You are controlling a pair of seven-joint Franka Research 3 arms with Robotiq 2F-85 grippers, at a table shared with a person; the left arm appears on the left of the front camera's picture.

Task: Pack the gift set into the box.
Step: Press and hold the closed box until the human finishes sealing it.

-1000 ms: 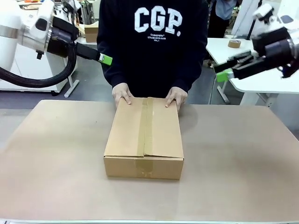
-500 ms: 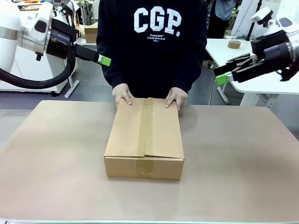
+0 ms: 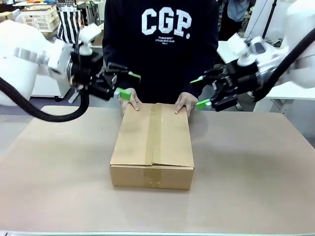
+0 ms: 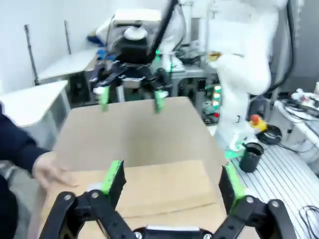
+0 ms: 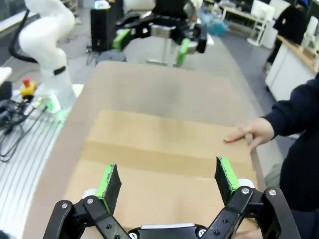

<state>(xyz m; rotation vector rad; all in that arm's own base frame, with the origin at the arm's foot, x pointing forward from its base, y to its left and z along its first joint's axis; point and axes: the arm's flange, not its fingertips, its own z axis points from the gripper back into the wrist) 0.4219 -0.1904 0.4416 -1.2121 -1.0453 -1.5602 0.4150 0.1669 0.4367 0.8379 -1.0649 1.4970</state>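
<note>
Nearest is the tan table (image 3: 246, 196). At its centre sits the large brown corrugated cardboard box (image 3: 151, 147), long axis running near to far. Top flaps lie flat, w/ a strip of brown tape (image 3: 149, 132) along the centre seam & down the near face. Gift set: shut flaps hide the inside, so can't tell if it's in there.

At the far end a person rests one hand (image 3: 129, 101) on the far-left corner of the lid & the other hand (image 3: 186, 103) on the far-right corner. Just above and outside those corners are the left gripper (image 3: 127, 84) on the left & the right gripper (image 3: 200, 92) on the right. Both have jaws spread wide, holding nothing, and appear clear of the box.

Judgement: step looks like both arms closing on the far end, prob. to steady or take the box. To do it well:
- Bring both in level & together so the box doesn't skew.
- Aim pads at the side walls, below the lid edge.
- Stay off the person's fingers; left pad is v. close to that hand.
- Go slow near contact.
</note>
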